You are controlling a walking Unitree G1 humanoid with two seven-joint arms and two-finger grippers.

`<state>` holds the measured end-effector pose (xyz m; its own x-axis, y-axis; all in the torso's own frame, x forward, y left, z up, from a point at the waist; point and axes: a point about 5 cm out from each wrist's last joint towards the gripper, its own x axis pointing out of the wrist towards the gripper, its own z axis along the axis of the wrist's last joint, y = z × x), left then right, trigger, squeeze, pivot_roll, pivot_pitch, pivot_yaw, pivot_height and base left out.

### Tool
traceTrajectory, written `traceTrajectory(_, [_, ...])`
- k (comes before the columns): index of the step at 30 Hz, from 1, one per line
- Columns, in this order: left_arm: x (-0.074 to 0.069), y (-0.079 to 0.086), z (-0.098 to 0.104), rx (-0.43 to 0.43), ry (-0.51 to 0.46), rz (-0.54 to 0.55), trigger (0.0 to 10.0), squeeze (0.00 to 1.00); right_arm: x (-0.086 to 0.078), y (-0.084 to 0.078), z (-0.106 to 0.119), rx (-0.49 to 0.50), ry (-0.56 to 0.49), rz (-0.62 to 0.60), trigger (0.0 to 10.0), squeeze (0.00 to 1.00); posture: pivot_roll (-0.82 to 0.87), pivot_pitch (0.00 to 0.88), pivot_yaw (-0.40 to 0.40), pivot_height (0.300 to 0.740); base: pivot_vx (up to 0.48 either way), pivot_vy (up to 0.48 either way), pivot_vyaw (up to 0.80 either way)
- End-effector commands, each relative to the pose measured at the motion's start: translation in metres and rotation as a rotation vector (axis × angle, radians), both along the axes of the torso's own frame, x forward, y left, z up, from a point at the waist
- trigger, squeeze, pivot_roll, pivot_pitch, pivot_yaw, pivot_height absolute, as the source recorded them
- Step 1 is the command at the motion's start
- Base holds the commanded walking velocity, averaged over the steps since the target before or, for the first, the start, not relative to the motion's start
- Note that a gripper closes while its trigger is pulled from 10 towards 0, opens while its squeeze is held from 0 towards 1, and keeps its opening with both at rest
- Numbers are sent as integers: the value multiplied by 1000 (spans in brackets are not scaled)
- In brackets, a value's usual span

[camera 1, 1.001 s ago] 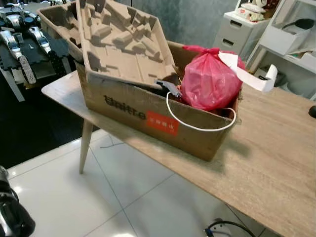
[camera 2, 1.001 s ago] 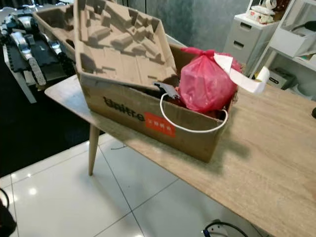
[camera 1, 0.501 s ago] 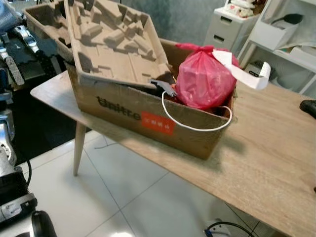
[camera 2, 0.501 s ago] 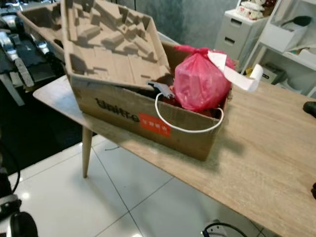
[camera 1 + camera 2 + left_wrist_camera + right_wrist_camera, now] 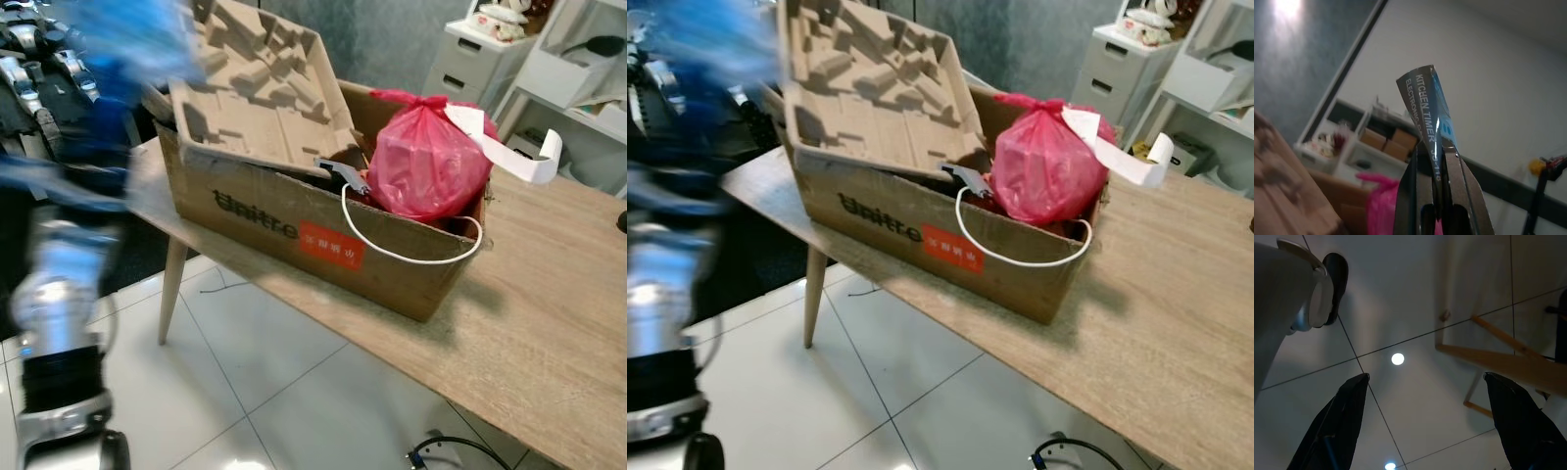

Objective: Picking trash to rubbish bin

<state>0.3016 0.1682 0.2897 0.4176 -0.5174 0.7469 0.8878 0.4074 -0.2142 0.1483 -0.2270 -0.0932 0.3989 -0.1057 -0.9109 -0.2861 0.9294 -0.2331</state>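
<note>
Blue-and-silver kitchen timer packet point(image 5: 1431, 113) clamped between left gripper point(image 5: 1436, 164) fingers, long axis running along them, free end poking out past the tips. Left arm point(image 5: 69, 294) up at far left, heavily blurred, blue smear at top; absent from this height a second ago. Cardboard box point(image 5: 323, 235) on wooden table point(image 5: 549, 333): pulp tray point(image 5: 260, 88), then red bag point(image 5: 423, 162), unchanged. Right gripper point(image 5: 1425, 421) fingers wide apart, holding nothing, over floor tiles point(image 5: 1400, 308).
</note>
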Motion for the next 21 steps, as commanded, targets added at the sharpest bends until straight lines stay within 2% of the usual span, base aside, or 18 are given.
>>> traceTrajectory(1, [2, -16, 5, 34, -11, -20, 10000, 0, -7, -4, -2, -10, 26, -1, 10000, 0, 55, 97, -53, 740, 0, 0, 0])
traceTrajectory(6, [2, -52, 9, 82, -24, -112, 10000, 0, -8, -3, -3, -15, 23, -18, 10000, 0, 42, 99, -46, 740, 0, 0, 0])
traceTrajectory(11, [7, -72, 9, 80, -21, -107, 10000, 0, -11, -1, -4, -15, 30, -40, 10000, 0, 28, 100, -40, 740, 0, 0, -625])
traceTrajectory(12, [7, -72, 9, 80, -21, -107, 10000, 0, -11, -1, -4, -15, 30, -40, 10000, 0, 28, 100, -40, 740, 0, 0, -781])
traceTrajectory(14, [12, -80, 9, 84, -3, -77, 10000, 0, -12, 0, -5, -15, 32, -39, 10000, 0, 22, 101, -38, 740, 0, 0, -781])
traceTrajectory(17, [17, -88, 6, 140, 7, -1, 10000, 0, -13, 0, -5, -5, 24, -59, 10000, 0, 18, 101, -37, 740, 0, 0, -781])
traceTrajectory(19, [17, -88, 6, 140, 7, -1, 10000, 0, -13, 0, -5, -5, 24, -59, 10000, 0, 18, 101, -37, 740, 0, 0, -781])
traceTrajectory(21, [24, -88, 3, 200, 16, 119, 10000, 0, -14, 0, -5, -8, 23, -56, 10000, 0, 13, 103, -37, 740, 0, 0, 0])
